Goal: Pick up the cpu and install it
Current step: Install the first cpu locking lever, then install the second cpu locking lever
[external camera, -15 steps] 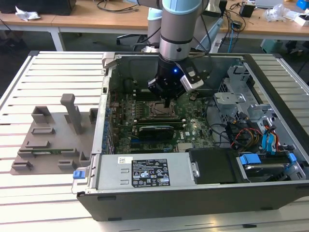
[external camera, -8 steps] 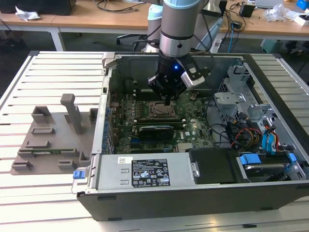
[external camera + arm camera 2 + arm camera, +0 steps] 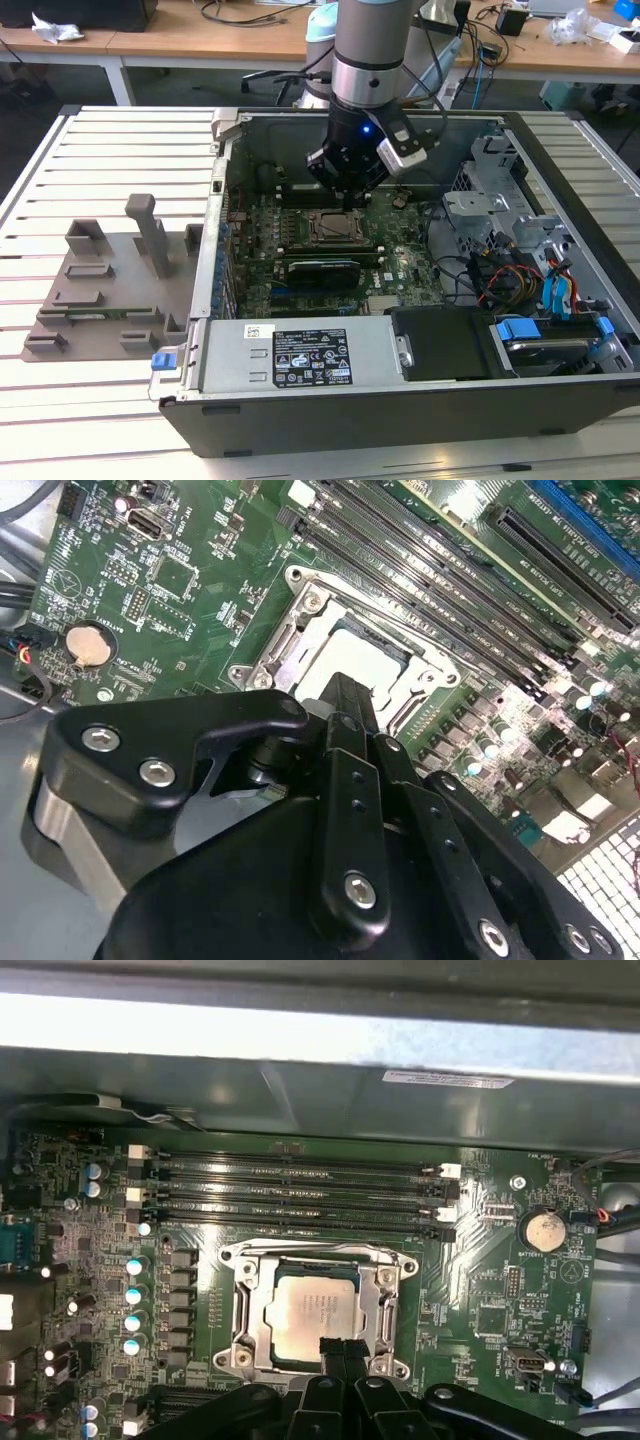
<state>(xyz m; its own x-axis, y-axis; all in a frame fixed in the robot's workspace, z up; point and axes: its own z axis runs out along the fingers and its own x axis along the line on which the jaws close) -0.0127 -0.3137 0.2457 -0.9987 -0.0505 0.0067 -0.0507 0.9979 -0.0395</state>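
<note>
Pale silver square cpu (image 3: pixel 312 1312) sits in metal socket frame (image 3: pixel 245 1310), directly under black gripper (image 3: pixel 338 1352); fingers' state: closed, empty. Risk, my judgement: skewed seating bends socket pins.

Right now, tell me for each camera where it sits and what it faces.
Exterior view: off the arm, above, facing the open computer case; the arm and gripper show over the socket frame.
First wrist view: on the arm, looking down at the cpu in its socket frame; finger tips at the edge.
Second wrist view: on the arm, looking past the gripper body to the cpu.
Both wrist views share cpu and coin cell.
</note>
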